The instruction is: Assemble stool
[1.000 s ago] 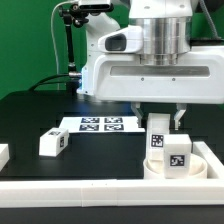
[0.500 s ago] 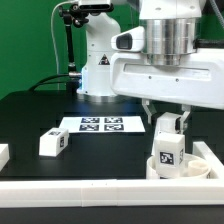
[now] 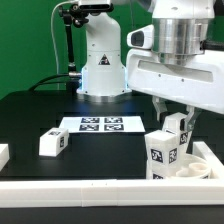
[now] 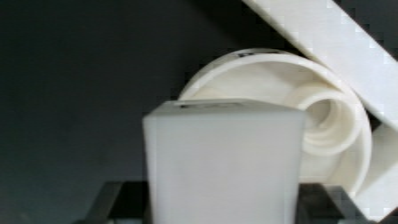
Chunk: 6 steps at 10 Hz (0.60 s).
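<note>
The gripper (image 3: 176, 120) was drawn in narrow and clamped on one white block leg (image 4: 222, 160), which filled the middle of the wrist view with the dark fingertips at either side of its near end. Beyond that leg lay the round white seat (image 4: 267, 85), its raised ring facing the camera, and a long white rail (image 4: 329, 45) ran at a slant past the seat's far edge. In the exterior view the held leg (image 3: 180, 132) seemed to be the higher of two tagged blocks, rising between the fingers over the seat (image 3: 188, 172) at the exterior view's right. A second leg (image 3: 159, 157) stood just in front of it, touching or nearly so; whether its foot sat in the seat could not be told. A third leg (image 3: 53, 143) lay on its side on the black table (image 3: 40, 112), well apart toward the exterior view's left, near the marker board (image 3: 100, 124). The front rail (image 3: 100, 190) crossed the foreground
</note>
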Tool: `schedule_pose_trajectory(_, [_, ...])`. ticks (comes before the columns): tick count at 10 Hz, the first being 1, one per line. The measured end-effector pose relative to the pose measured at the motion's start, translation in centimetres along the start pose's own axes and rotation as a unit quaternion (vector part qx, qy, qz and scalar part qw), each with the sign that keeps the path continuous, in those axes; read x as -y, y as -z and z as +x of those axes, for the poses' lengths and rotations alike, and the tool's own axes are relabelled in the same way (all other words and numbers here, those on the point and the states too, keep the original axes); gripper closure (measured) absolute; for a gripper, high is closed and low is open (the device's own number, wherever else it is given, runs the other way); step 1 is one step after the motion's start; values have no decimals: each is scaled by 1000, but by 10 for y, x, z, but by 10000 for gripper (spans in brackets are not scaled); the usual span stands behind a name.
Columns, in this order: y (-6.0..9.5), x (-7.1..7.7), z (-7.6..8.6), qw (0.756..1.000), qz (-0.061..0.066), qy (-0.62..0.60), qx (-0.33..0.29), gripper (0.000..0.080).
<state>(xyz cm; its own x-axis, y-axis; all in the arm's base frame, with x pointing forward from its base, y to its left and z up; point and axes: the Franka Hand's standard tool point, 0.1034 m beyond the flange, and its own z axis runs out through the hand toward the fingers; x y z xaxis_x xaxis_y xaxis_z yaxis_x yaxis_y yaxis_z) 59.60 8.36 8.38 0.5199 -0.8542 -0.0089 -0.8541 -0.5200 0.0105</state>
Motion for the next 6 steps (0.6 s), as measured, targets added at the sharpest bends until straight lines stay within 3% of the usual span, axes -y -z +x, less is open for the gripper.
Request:
schedule_pose_trajectory(3, [0,3,-4,996,5,-88,4,461])
schedule_pose_trajectory(5, [-1,12,-19,993,18,-113,-6,461])
schedule_pose_trajectory(6, [-1,15,-26,990,18,-141,-7,461])
